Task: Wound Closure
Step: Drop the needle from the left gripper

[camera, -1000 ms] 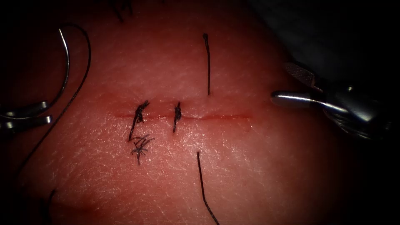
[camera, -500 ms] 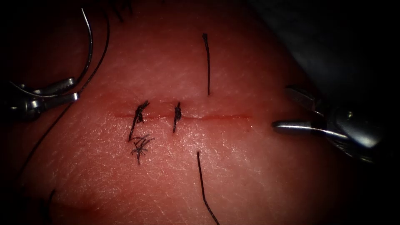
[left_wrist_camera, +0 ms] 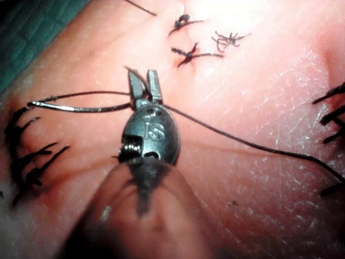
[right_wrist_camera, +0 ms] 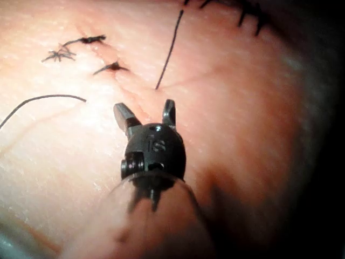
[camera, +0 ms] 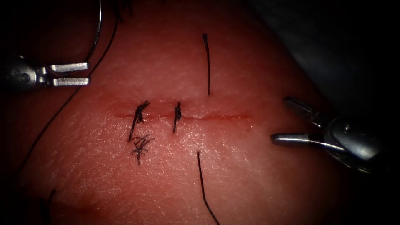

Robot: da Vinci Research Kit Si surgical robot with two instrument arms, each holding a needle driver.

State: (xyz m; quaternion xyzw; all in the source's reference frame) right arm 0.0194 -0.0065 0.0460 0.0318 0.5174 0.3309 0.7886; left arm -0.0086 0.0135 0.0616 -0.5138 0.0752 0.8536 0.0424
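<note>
The left tool (camera: 71, 74) pinches the curved needle (camera: 98, 29) around its middle, clear of the tissue (camera: 250, 175); the right tool (camera: 291, 123) gapes empty.

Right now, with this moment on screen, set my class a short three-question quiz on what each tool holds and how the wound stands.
1. Short answer: what does the left arm's steel needle driver hold?
2. Choose one: the right arm's steel needle driver, right of the thin red cut, has jaws that are A) shut on thread, B) open and empty, C) shut on tissue.
3. True or false: two dark knotted stitches cross the cut.

Key
1. The curved steel needle, gripped around its middle and clear of the pink tissue.
2. B.
3. True.
</note>
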